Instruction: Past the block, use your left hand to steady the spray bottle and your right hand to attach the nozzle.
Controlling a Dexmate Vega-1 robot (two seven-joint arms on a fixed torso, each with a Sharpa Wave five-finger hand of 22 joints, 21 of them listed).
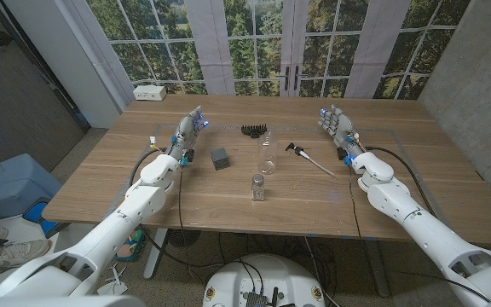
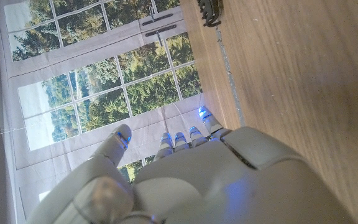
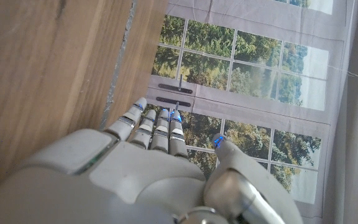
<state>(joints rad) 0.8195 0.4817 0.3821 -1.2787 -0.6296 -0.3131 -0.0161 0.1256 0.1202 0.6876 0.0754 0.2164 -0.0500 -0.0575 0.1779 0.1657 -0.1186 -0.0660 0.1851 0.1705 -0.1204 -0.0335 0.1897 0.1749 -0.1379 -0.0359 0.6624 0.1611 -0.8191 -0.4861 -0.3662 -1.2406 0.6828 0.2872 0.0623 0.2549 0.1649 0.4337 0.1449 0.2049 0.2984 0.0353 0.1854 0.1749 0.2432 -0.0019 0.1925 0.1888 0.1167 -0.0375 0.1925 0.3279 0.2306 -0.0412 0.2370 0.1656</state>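
My left hand [image 1: 191, 130] is held on its edge above the counter [image 1: 382, 188], and it holds nothing. Its fingers [image 2: 178, 140] reach out straight, side by side, and the thumb sticks out a little to one side. My right hand [image 1: 337, 126] is held the same way above the other side of the counter, with its fingers [image 3: 154, 127] straight and its thumb apart. It holds nothing too.

The clear spray bottle [image 1: 268, 153] stands upright between my two hands, well apart from both. It has no top on it. The nozzle [image 1: 307, 157] lies flat on the counter just beside the bottle, on the side nearer my right hand. Its black head points toward the bottle and its thin white tube points toward my right arm.

A small dark block [image 1: 220, 159] sits near my left hand, between that hand and the bottle. A little clear jar [image 1: 258, 187] stands closer to my body than the bottle. A black comb-like thing [image 1: 256, 130] lies farther away, past the bottle; I see it also in my left wrist view [image 2: 209, 10], near the counter's far edge. A white box [image 1: 150, 92] sits on the far corner beyond my left hand.
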